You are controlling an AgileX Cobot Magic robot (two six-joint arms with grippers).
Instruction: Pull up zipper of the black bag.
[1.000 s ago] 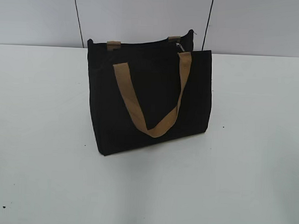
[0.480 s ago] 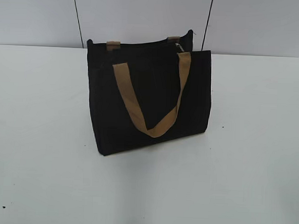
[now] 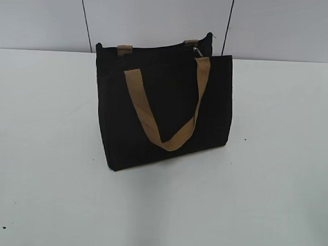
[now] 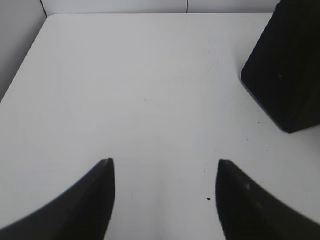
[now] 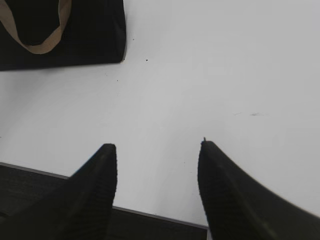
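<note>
Both grippers, left gripper [image 4: 162, 172] and right gripper [image 5: 157, 155], hover spread wide and empty over the counter's [image 3: 270, 187] near edge; the black bag [image 3: 164, 112] stands toward the far edge. Approach pending: its zipper pull [image 3: 197, 51] needs pinching while the bag is steadied.

Probably a lab, bare white table [image 3: 48, 150], grey panelled wall [image 3: 38, 14]

There is one black bag [image 3: 164, 112] on the white table [image 3: 270, 187]. It has two tan strap handles [image 3: 153, 122] and one silver zipper pull [image 3: 198, 52] at its top edge.
</note>
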